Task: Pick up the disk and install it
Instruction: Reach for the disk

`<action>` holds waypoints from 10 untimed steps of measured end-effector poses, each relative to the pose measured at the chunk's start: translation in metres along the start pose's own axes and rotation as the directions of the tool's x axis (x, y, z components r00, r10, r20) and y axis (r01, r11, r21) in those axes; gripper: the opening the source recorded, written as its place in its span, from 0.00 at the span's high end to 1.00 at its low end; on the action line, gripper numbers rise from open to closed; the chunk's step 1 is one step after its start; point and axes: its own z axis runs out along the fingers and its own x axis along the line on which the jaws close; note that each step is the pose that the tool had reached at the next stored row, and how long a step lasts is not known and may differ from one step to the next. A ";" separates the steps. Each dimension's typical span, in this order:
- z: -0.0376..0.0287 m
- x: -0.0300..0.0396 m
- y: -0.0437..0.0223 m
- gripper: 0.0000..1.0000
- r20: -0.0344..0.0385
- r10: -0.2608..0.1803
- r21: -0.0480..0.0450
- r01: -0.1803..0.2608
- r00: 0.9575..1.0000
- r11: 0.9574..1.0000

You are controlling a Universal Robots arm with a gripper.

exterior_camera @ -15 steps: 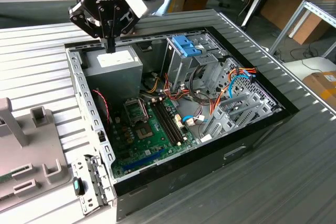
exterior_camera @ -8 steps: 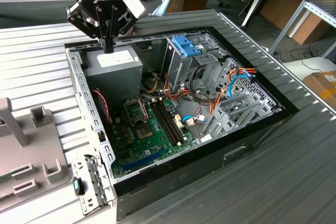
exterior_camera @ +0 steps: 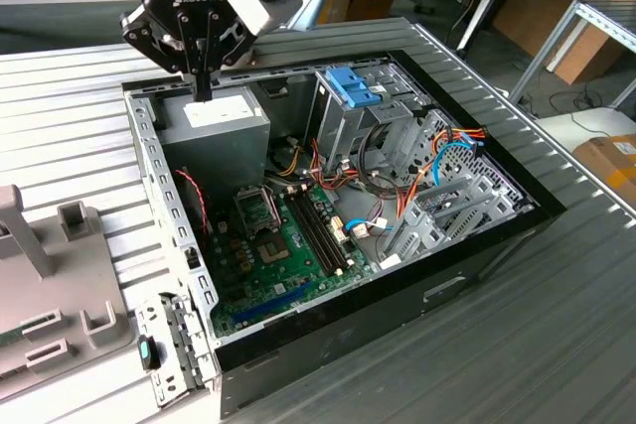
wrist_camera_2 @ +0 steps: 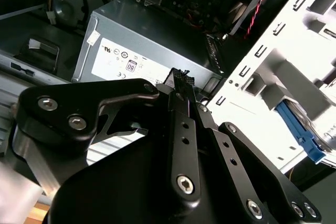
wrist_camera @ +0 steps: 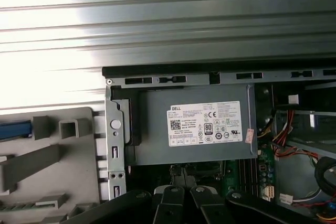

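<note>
My gripper (exterior_camera: pixel 204 89) hangs over the back left corner of the open computer case (exterior_camera: pixel 328 196), just above the grey power supply box (exterior_camera: pixel 221 126) with its white sticker. The fingers (wrist_camera_2: pixel 181 82) look pressed together with nothing between them. In the first wrist view the gripper (wrist_camera: pixel 184 191) sits over the box's (wrist_camera: pixel 194 124) near edge. The disk shows as a strip of blue carrier (wrist_camera: pixel 13 129) on the grey holder (wrist_camera: pixel 52 150) beside the case. In the second wrist view the same blue edge (wrist_camera_2: pixel 300 132) has a bit of grey metal next to it.
A blue plastic bracket (exterior_camera: pixel 353 86) sits on top of the drive cage (exterior_camera: pixel 348 126) inside the case. The green motherboard (exterior_camera: pixel 288 245) and bundles of cables (exterior_camera: pixel 437 161) fill the case floor. The ribbed metal table (exterior_camera: pixel 70 116) surrounds the case, with the grey holder (exterior_camera: pixel 50 285) at the exterior view's left.
</note>
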 end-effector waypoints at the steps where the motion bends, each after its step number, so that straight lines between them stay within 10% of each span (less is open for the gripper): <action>1: 0.0000 0.0007 -0.0001 0.89 0.000 0.000 0.000 0.000 1.000 1.000; 10: -0.0002 0.0076 -0.0006 0.89 0.000 0.000 0.000 0.000 1.000 1.000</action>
